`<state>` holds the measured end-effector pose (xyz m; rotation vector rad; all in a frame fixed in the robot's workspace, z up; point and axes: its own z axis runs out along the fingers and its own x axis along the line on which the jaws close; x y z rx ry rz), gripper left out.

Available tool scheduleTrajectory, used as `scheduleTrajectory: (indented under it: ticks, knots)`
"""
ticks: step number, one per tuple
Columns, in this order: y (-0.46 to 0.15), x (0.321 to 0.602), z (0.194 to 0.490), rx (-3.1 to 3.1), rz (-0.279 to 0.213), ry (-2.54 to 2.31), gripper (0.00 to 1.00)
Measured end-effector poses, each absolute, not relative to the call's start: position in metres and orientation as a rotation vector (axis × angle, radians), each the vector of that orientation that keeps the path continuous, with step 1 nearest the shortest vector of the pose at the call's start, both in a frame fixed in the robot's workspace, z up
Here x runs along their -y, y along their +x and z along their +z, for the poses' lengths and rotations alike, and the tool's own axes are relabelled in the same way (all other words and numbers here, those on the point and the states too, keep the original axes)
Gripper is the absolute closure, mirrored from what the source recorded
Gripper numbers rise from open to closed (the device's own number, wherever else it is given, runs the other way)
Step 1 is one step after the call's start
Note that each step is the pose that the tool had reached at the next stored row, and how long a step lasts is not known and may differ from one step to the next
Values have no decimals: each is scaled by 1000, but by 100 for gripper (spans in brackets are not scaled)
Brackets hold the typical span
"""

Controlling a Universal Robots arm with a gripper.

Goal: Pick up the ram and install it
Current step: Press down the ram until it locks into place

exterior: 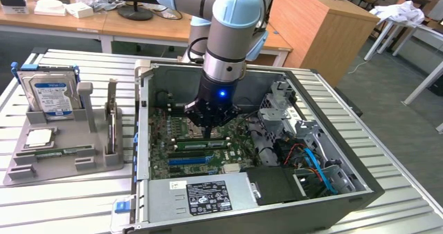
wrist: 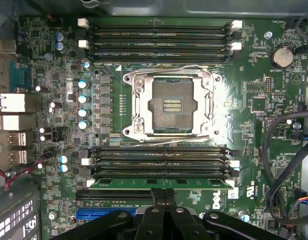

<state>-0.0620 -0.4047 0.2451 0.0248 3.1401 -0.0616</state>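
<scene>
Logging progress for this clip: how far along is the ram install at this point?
Done: the ram already stands in a motherboard slot, between the empty CPU socket and the blue expansion slot. In hand: the shut hand sits at the stick's top edge, mid-length. Left: full seating isn't confirmed; I can't tell whether the end latches are closed.

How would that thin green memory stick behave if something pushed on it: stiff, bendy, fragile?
The ram looks like a thin flat board, so it is probably stiff along its edge but could crack if bent sideways. It seems light for its length. It stands on edge in a motherboard slot under the shut gripper, so it likely tolerates only straight-down pressure.
</scene>
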Motion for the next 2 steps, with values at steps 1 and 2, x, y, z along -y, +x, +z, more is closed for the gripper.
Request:
scheduleTrajectory:
  ticks: [1, 2]
  knots:
    - [-62, 405, 245, -3140, -61, 25, 90]
    - [-62, 405, 245, -3140, -62, 25, 90]
